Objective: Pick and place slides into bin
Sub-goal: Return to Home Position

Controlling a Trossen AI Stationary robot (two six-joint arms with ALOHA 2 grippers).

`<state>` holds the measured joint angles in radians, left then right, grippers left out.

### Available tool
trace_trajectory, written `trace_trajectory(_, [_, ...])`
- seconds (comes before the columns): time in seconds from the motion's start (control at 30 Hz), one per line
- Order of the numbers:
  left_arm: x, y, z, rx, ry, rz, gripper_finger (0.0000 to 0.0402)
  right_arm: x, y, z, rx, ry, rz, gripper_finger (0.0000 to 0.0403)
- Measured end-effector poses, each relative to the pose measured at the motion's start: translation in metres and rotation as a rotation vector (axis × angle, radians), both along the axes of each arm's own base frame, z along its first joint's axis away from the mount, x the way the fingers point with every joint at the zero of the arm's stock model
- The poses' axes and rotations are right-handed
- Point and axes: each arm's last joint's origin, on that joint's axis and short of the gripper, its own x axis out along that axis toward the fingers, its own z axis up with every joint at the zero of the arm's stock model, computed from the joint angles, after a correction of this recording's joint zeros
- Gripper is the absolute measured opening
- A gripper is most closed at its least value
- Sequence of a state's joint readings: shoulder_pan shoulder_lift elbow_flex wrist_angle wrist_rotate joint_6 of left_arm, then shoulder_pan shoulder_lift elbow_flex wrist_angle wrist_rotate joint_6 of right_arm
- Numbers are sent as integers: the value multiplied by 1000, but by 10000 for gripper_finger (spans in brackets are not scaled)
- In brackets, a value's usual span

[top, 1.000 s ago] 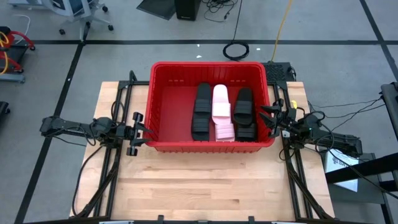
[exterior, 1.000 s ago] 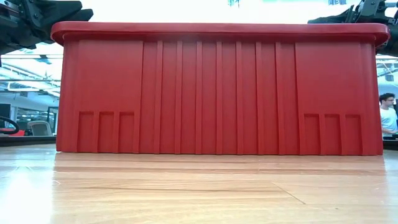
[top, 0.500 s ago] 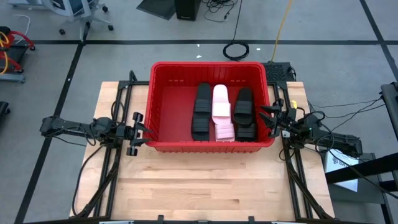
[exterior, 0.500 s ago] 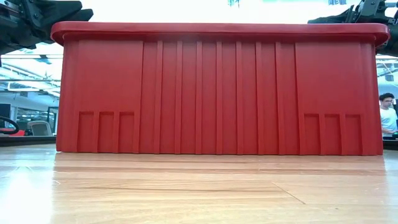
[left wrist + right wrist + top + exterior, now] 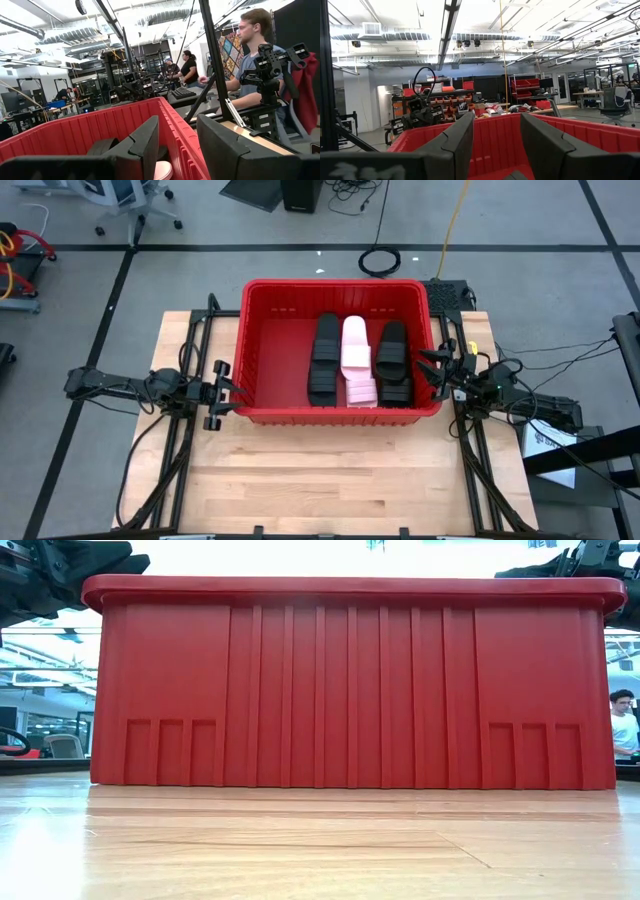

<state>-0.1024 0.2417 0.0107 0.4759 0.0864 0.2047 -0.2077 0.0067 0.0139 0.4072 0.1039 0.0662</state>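
The red bin point(image 5: 262, 350) stands at the table's far middle and fills the low view point(image 5: 350, 680). Inside lie black slides in two rows point(image 5: 325, 358) point(image 5: 393, 360) with pale pink slides point(image 5: 355, 360) between them, resting on the bin's floor. My left gripper point(image 5: 238, 392) is open and empty, just outside the bin's left wall. My right gripper point(image 5: 432, 370) is open and empty, just outside the bin's right wall. Each wrist view looks over the bin's rim point(image 5: 175, 125) point(image 5: 490, 125).
Bare wooden table point(image 5: 330, 480) lies on the near side of the bin. Black frame rails point(image 5: 185, 440) point(image 5: 470, 450) run along the table's left and right sides. People sit and stand in the room beyond the table point(image 5: 250, 45) point(image 5: 622, 725).
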Motion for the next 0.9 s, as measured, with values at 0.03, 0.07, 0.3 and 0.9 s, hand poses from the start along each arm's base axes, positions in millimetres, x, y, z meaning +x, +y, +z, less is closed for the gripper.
trace_trajectory(0.03, [0, 0, 0, 0, 0, 0, 141, 0, 0, 0, 0, 0, 0, 151])
trace_trajectory(0.07, [0, 0, 0, 0, 0, 0, 141, 0, 0, 0, 0, 0, 0, 151])
trace_trajectory(0.3, [0, 0, 0, 0, 0, 0, 141, 0, 0, 0, 0, 0, 0, 151])
trace_trajectory(0.9, [0, 0, 0, 0, 0, 0, 141, 0, 0, 0, 0, 0, 0, 151])
